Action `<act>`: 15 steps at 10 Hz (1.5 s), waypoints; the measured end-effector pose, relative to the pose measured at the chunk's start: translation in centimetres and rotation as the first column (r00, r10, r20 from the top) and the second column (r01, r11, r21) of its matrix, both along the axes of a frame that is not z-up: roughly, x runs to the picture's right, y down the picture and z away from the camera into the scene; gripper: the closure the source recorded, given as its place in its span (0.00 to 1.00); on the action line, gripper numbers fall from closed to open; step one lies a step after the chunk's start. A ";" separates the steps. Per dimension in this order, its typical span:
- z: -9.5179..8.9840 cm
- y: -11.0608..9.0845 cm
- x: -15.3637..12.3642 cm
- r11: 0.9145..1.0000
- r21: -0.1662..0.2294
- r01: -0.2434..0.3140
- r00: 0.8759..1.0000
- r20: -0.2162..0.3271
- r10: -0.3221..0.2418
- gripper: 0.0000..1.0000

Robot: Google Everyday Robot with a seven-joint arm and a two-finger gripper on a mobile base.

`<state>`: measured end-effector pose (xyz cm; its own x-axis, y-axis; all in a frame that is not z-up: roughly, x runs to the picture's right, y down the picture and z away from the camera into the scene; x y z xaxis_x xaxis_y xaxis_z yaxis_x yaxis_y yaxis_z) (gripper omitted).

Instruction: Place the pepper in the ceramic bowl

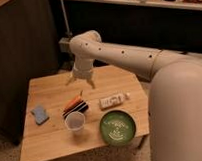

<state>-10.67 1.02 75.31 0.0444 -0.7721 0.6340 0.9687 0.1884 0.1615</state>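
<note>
Near the middle of the wooden table (46, 142) lies the pepper (73, 102), a slim orange-red taper set on a diagonal. It runs along the far-left edge of a black striped block (77, 109) and seems to touch it. The ceramic bowl (117, 127), green and glossy with pale swirls inside, sits near the table's front right edge, apart from the pepper and with nothing in it.

A translucent plastic cup (75, 121) stands just in front of the striped block, to the left of the bowl. A white tube-like item (113, 100) lies to the right of the pepper, beyond the bowl. A blue sponge (39, 114) rests toward the left side of the table.

The gripper (80, 83) hangs above the table just behind the pepper, pointing down from a white arm (123, 54) that reaches in from the right. Its two fingers are spread wide and hold nothing.

The step in hand looks like the approach for the pick: the pepper is not yet grasped. The next move likely calls for lowering toward the near side and straddling the pepper across its narrow width. The fingers should stay clear of the striped block alongside it. The lift and carry would then go to the near right, past the cup, to the bowl.
</note>
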 end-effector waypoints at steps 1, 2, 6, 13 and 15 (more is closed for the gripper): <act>1.1 1.1 -1.0 1.000 -0.010 0.009 1.000 0.012 -0.009 0.20; 1.9 2.0 -2.0 1.000 -0.016 0.019 1.000 0.015 -0.019 0.20; 6.6 5.2 -6.5 1.000 -0.029 -0.001 1.000 -0.004 0.001 0.20; 12.0 6.2 -7.7 0.994 -0.048 -0.102 0.989 -0.114 0.096 0.20; 13.7 5.3 -7.3 0.989 -0.068 -0.129 0.985 -0.124 0.120 0.20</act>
